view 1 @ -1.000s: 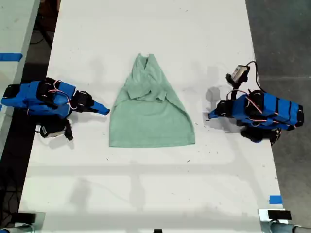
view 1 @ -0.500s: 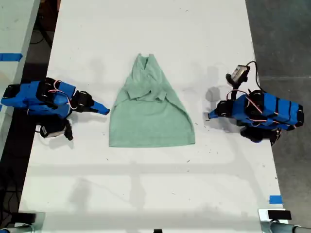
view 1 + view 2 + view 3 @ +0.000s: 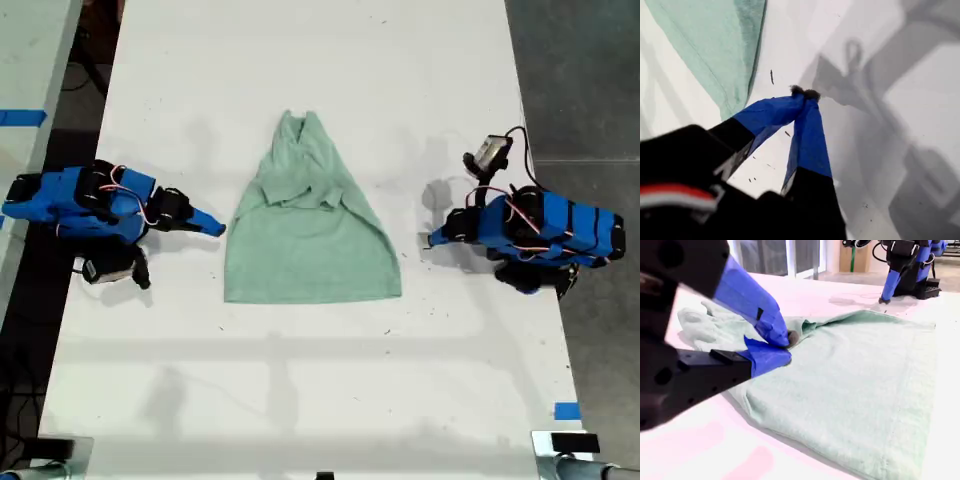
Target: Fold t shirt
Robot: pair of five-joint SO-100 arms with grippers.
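Note:
The pale mint-green t shirt lies on the white table, its sleeves folded inward so it narrows toward the collar at the far end and its hem is wide at the near end. My first gripper rests shut on the bare table off the shirt's edge at the exterior view's right; in its wrist view the fingertips meet beside the shirt. My second gripper sits shut just off the shirt's edge at the exterior view's left, its tips low against the cloth, gripping nothing.
The first arm shows across the shirt in the second wrist view. Blue tape marks the table near the exterior view's lower right corner. Dark floor lies past the table's edge at the exterior view's right.

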